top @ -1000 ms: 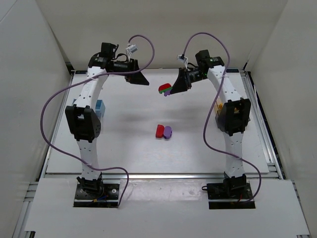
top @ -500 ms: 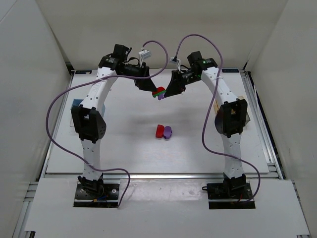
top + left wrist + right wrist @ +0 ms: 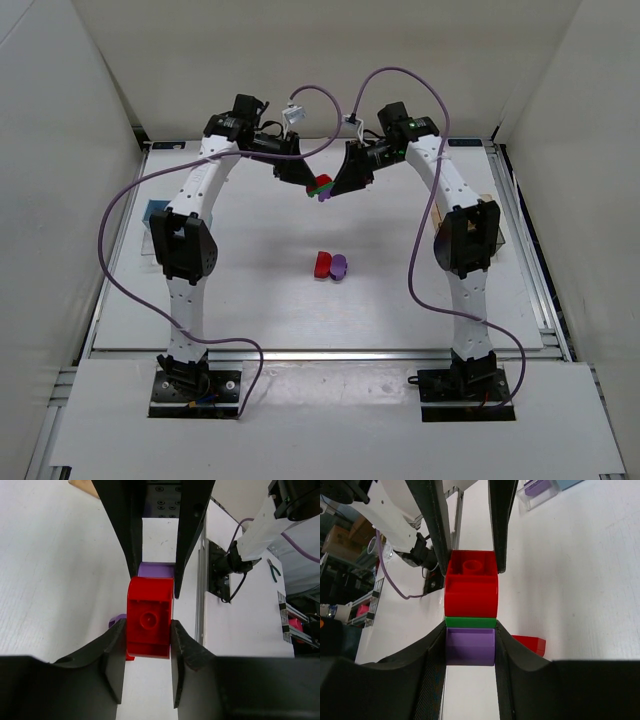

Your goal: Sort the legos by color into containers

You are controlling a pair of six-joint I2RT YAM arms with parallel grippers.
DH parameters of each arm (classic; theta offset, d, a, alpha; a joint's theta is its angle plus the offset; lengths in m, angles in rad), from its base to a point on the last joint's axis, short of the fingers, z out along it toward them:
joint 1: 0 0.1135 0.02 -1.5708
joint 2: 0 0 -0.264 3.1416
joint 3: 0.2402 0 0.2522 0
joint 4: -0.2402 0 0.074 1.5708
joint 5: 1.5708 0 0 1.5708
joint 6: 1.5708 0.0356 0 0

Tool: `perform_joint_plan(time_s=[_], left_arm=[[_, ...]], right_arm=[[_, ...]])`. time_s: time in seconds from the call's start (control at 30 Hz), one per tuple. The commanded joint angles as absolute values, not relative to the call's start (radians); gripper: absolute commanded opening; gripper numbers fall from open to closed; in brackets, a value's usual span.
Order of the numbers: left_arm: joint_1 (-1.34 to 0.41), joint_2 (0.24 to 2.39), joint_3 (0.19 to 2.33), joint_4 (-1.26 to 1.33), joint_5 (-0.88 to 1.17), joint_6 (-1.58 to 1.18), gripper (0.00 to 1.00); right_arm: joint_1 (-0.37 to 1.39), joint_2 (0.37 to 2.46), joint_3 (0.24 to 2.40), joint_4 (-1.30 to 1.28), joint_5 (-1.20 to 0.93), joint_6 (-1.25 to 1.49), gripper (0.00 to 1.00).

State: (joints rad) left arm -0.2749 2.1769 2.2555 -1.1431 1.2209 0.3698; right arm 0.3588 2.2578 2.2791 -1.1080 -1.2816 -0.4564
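Blue plastic marks the far left: one container [image 3: 155, 213] sits at the table's [image 3: 250, 300] left edge, and the right wrist view shows a clear container [image 3: 538, 491] just beside it with a purple piece inside. Moving right, your left hand [image 3: 147, 645] is closed narrow on the red brick [image 3: 149, 611], its fingers pressed flat to the two smooth sides. That brick tops a three-piece stack held in the air over the far middle of the table, with a thin green layer [image 3: 470, 622] under it and a purple brick [image 3: 470, 641] at the other end. Your right hand [image 3: 470, 654] is clamped on the purple brick, so the stack bridges the two hands. Below and nearer you, a loose red piece [image 3: 322, 264] and a purple piece [image 3: 339, 266] lie touching at the table's centre. The job here looks like pulling the stack apart, and that is where it can fail. If you pull off-axis, the studs may bind and a brick could slide out from between smooth fingers. If the joint lets go suddenly, a piece could drop and bounce toward the far edge. The green layer may also stay with either neighbour, so you cannot count on a clean single-colour piece to drop in a container.
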Motion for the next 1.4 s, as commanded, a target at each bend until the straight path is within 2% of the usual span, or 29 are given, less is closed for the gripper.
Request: perform_joint_plan(time_s=[0.0,0.1,0.27,0.47,0.57,0.67,0.77,0.9,0.97,1.13,1.37], left_arm=[[-0.279,2.166,2.286,-1.146,1.293,0.396,0.36],[-0.279,2.166,2.292,-1.149,1.312,0.402,0.23],[-0.258,2.155,2.309,-1.097,1.275,0.379,0.11],[-0.181,2.099,2.201,-0.723,1.212,0.024,0.1],[-0.141,2.117,2.233,-0.658,1.177,0.002,0.1],[-0.092,2.1,2.241,-0.66,1.108,-0.017,0.1],[-0.016,2.051,2.178,-0.666,0.947,-0.005,0.1],[0.069,1.93,2.088,-0.725,0.546,0.07,0.1],[0.078,1.911,2.071,-0.807,0.429,0.13,0.1],[0.146,1.823,1.953,-0.962,0.373,0.167,0.1],[0.158,1.776,1.815,-1.019,0.275,0.225,0.1]], right_arm=[[0.364,2.191,2.275,-1.115,-1.309,-0.48,0.0],[0.365,2.187,2.267,-1.14,-1.293,-0.509,0.0],[0.364,2.155,2.191,-1.262,-1.235,-0.687,0.0],[0.351,2.088,2.033,-1.348,-1.181,-0.814,0.0],[0.338,2.068,1.993,-1.362,-1.164,-0.839,0.0],[0.322,2.059,1.985,-1.362,-1.155,-0.841,0.0],[0.308,2.048,1.98,-1.336,-1.14,-0.812,0.0],[0.292,2.049,1.99,-1.327,-1.124,-0.802,0.0],[0.29,2.062,2.005,-1.322,-1.115,-0.782,0.0],[0.284,2.062,2.026,-1.278,-1.094,-0.735,0.0],[0.278,2.057,2.014,-1.269,-1.086,-0.726,0.0]])
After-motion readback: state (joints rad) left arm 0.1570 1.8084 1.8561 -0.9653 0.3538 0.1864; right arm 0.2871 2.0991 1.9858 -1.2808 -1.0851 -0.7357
